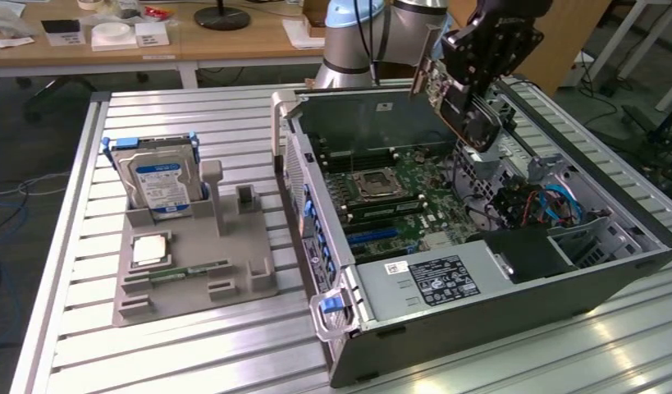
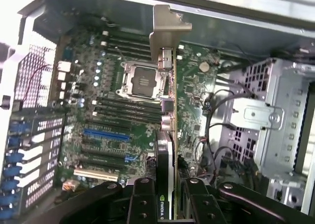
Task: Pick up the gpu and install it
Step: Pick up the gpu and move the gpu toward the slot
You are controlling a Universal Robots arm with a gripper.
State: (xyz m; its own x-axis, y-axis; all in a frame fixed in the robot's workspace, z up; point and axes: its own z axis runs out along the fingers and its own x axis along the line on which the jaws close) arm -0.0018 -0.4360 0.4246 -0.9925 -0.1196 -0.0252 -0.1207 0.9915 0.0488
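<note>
The gpu (image 1: 464, 103) hangs in the air above the open computer case (image 1: 500, 316), near its far side. It is a thin dark card with a silvery bracket (image 1: 427, 61) pointing up and away. My gripper (image 1: 473, 78) is shut on it from above. In the wrist view the gpu (image 2: 168, 120) appears edge-on, its bracket (image 2: 166, 29) at the far end, with the black fingers (image 2: 142, 202) pressed against both of its faces. Below it lies the green motherboard (image 2: 123, 115) with a blue slot (image 2: 106, 134) and the processor socket (image 2: 142, 80).
On the exterior view's left, a grey fixture (image 1: 194, 275) holds a silver hard drive (image 1: 161, 182), a processor chip (image 1: 152, 249) and a green memory stick (image 1: 188, 271). The case rests on a slatted metal table (image 1: 84, 345). Cables and a drive cage (image 2: 268, 115) crowd the case's side.
</note>
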